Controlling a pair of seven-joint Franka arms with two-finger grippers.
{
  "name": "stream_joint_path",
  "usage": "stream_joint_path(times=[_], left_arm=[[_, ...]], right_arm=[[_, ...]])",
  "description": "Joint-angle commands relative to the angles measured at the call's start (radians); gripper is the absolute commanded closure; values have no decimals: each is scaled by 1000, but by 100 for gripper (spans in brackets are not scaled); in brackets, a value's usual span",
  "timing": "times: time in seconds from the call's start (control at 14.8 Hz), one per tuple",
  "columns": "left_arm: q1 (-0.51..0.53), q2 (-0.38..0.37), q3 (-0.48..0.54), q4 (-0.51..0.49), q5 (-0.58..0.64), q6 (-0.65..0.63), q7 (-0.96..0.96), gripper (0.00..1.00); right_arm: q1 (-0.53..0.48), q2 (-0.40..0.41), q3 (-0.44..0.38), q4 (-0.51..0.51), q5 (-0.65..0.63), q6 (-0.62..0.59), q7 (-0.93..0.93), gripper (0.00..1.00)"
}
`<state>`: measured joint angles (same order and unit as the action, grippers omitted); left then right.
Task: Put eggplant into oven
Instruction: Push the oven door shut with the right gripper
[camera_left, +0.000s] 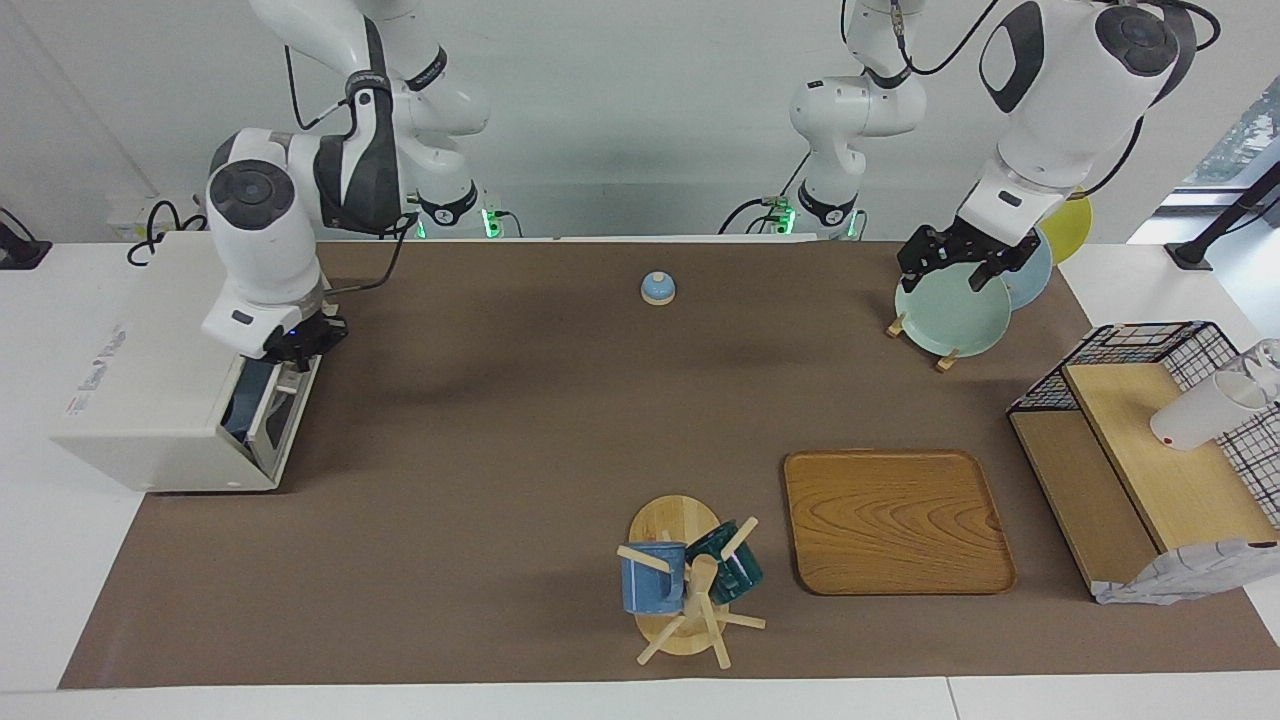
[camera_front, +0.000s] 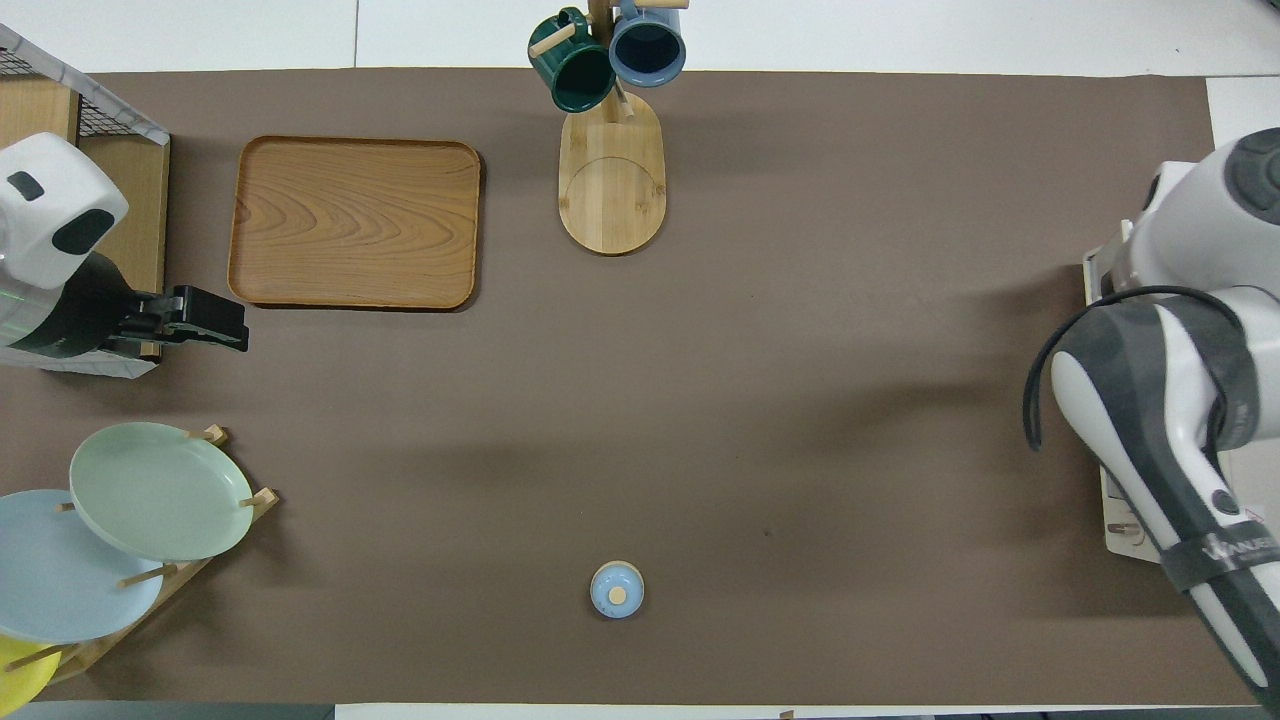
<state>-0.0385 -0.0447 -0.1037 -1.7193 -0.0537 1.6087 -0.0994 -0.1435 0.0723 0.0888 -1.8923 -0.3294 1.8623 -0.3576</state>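
The off-white oven (camera_left: 150, 400) stands at the right arm's end of the table, its front toward the middle of the table. Its glass door (camera_left: 262, 408) leans a little way out from the box. My right gripper (camera_left: 300, 348) is at the door's top edge; its fingertips are hidden. In the overhead view only a strip of the oven (camera_front: 1115, 500) shows under the right arm. The eggplant shows in neither view. My left gripper (camera_left: 950, 268) hangs open and empty near the plate rack; it also shows in the overhead view (camera_front: 215, 322).
A plate rack with a green plate (camera_left: 950, 315) and blue and yellow plates stands near the left arm. A wooden tray (camera_left: 895, 520), a mug tree with two mugs (camera_left: 685, 580), a small blue lid (camera_left: 657, 288) and a wire shelf (camera_left: 1150, 440) are also on the table.
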Motion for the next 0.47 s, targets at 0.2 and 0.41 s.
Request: stream_joint_path(times=[0.2,0.41], left_arm=[[3,-9,-2,4,17,-12,0,0],[3,-9,-1,3,17,-12,0,0]], right_arm=[[-16,35,0,244,131,-266,38,94],[-15,24,-1,297,269,-334,61,78]])
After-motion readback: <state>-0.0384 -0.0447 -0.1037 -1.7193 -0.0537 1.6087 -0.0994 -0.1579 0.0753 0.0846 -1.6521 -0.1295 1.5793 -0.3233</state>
